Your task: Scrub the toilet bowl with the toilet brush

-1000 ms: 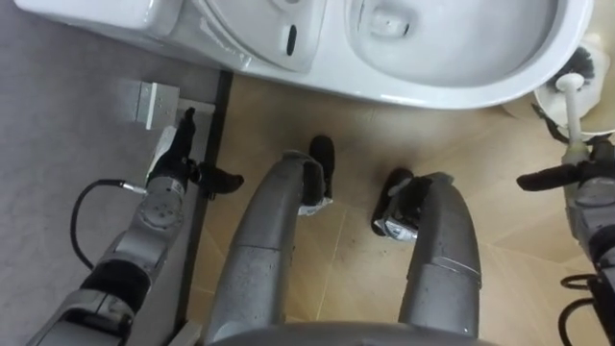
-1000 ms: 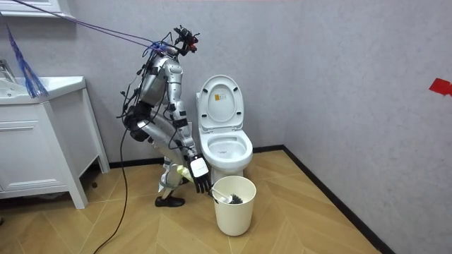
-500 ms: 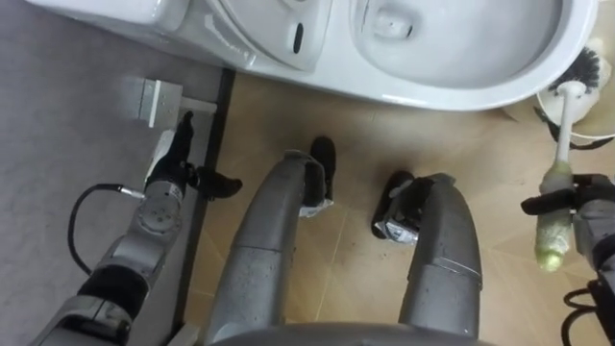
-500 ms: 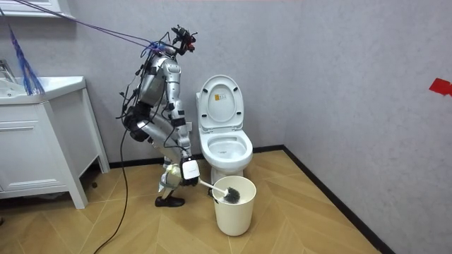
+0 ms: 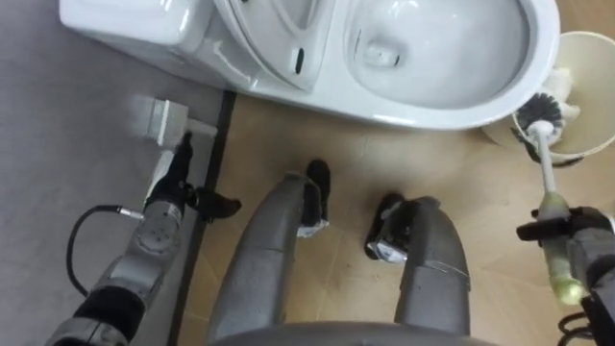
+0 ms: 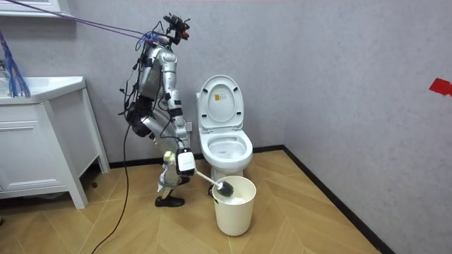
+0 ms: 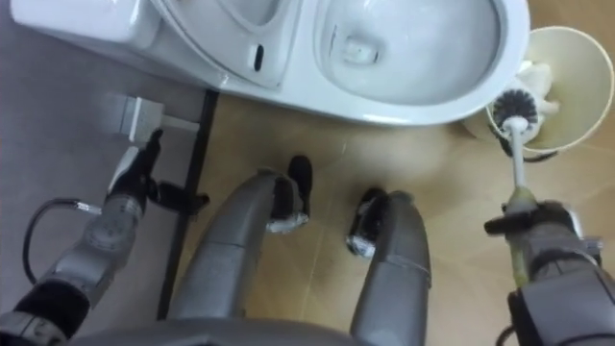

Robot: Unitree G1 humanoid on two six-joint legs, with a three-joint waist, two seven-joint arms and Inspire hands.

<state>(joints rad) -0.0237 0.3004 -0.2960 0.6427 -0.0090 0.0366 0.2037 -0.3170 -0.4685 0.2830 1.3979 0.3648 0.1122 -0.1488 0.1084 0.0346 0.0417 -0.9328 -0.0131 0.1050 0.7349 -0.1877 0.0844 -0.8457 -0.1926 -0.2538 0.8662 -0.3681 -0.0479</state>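
brush (image 5: 544,144) bristles toward bucket (image 5: 588,67)

One toilet (image 5: 432,113) sits at twelve o'clock in the eye views, with one cream bucket (image 5: 596,67) at two o'clock and one toilet brush (image 5: 546,159) at three o'clock. Two hands show: the left hand (image 5: 176,178) at nine o'clock and the right hand (image 5: 581,240) at four o'clock. One small wall box (image 5: 163,117) sits at ten o'clock. The room view adds one white cabinet (image 6: 35,148) at nine o'clock.

Glossy ceramic toilet (image 5: 423,113), matt plastic bin (image 5: 594,67), smooth wood-look floor (image 5: 346,159) w/ low sheen, bristly brush (image 5: 544,163).
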